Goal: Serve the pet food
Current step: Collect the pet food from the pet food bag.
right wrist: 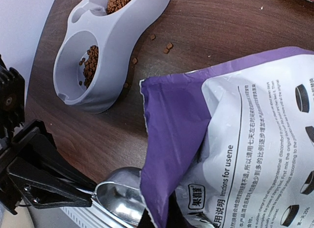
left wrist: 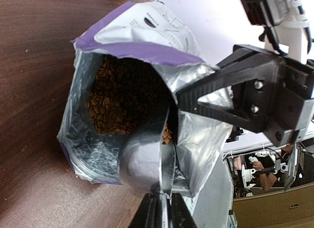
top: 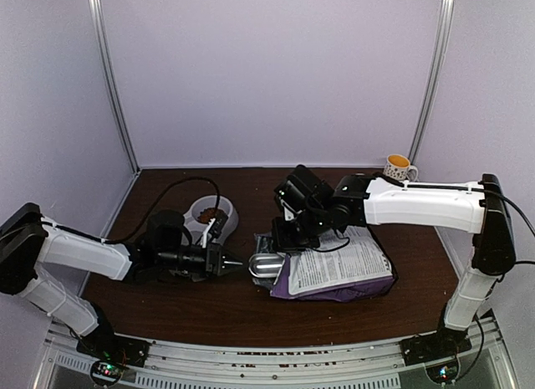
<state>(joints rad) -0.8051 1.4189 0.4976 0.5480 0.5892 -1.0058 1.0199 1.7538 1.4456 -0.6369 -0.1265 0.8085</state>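
Scoop step: scoop (left wrist: 141, 160) at bag (left wrist: 147, 27) mouth.
Left jaws pinch scoop handle, right jaws pinch bag lip; next push deeper into kibble (left wrist: 122, 98).

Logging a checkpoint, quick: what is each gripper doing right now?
Left gripper: closed on the handle of the metal scoop.
Right gripper: closed, pinching the open rim of the purple bag.
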